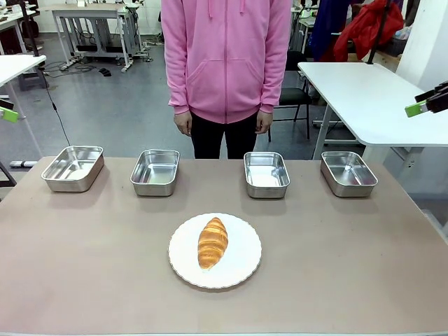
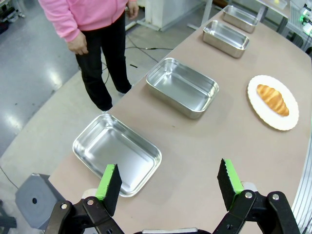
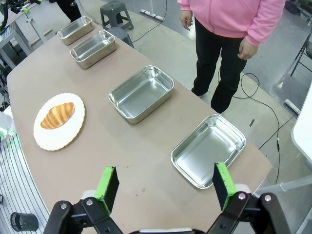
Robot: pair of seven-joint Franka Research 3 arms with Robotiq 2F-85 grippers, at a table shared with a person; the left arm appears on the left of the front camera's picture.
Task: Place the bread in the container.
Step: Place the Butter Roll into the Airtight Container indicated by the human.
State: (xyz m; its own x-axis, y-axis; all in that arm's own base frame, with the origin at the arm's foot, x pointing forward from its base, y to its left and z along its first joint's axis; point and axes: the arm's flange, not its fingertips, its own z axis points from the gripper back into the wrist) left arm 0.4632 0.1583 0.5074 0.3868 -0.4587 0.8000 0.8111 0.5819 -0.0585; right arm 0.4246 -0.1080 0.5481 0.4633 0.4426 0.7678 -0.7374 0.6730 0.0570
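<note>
The bread (image 1: 212, 242), a golden ridged roll, lies on a round white plate (image 1: 239, 269) at the table's middle front. Several alike steel pans stand in a row behind it; any could be the container (image 1: 155, 187), and all are bare inside. My left gripper (image 2: 168, 185) hangs open and holds nothing above the table's left end, over the outermost pan (image 2: 117, 152), with the bread (image 2: 273, 99) far off. High over the right end my right gripper (image 3: 165, 187) is open too, near the pan (image 3: 208, 150); the bread (image 3: 57, 115) sits far to its left.
A person in a pink hoodie (image 1: 225, 63) stands at the far edge behind the middle pans, hands down at the sides. The green pad tips of my left gripper (image 1: 8, 114) and right gripper (image 1: 422, 102) show at the picture's sides. A white table (image 1: 364, 98) stands beyond, at the right.
</note>
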